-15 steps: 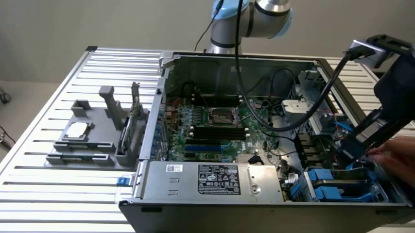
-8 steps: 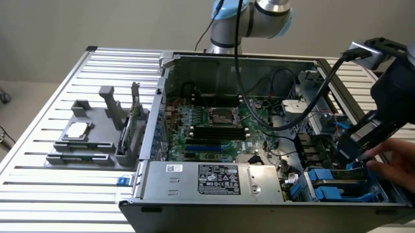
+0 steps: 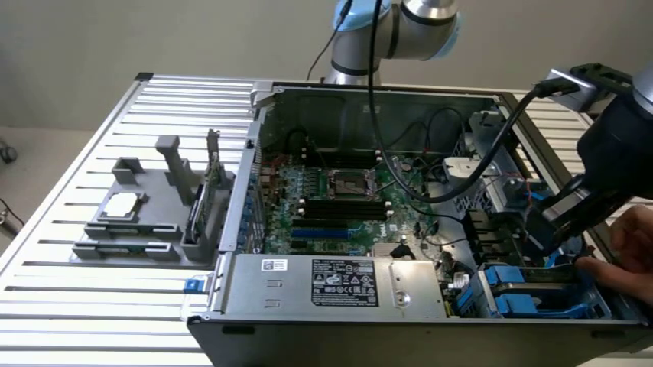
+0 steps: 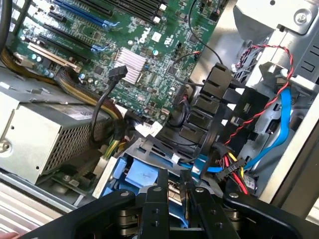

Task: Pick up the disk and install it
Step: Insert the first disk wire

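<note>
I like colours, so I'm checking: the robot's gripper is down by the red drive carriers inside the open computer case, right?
Not quite. The drive carriers are blue, not red. The wrist view shows the gripper down by the blue drive carriers inside the open computer case.

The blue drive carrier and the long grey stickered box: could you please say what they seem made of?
Blue drive carrier: probably moulded plastic, matte, evenly coloured. Long grey stickered box: apparently sheet metal, dull sheen, punched vent holes.
</note>
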Robot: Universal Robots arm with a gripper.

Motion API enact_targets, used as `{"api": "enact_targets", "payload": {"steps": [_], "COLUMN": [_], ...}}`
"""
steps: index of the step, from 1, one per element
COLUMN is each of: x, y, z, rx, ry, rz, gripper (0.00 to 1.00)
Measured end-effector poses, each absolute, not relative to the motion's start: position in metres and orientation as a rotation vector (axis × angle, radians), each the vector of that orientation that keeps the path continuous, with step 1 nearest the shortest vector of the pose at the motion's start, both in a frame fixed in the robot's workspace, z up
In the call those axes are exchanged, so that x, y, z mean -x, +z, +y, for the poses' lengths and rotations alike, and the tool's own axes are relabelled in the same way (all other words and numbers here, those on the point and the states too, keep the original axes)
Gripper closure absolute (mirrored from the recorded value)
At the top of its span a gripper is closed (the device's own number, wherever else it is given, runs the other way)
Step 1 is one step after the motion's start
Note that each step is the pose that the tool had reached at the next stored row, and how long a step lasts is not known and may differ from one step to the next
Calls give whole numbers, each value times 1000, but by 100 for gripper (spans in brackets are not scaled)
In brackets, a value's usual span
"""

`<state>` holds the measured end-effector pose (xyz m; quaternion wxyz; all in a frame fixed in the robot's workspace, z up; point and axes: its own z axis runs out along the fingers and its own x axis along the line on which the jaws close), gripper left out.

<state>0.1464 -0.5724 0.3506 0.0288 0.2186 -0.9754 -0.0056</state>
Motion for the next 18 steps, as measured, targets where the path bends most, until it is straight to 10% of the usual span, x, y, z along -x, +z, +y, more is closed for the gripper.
{"api": "enact_targets", "payload": {"steps": [18], "x": [-147], "y": [339], "z": [-565], "rx": [-530], "ry": [-25], "rz": [-3028], "gripper": [75]}}
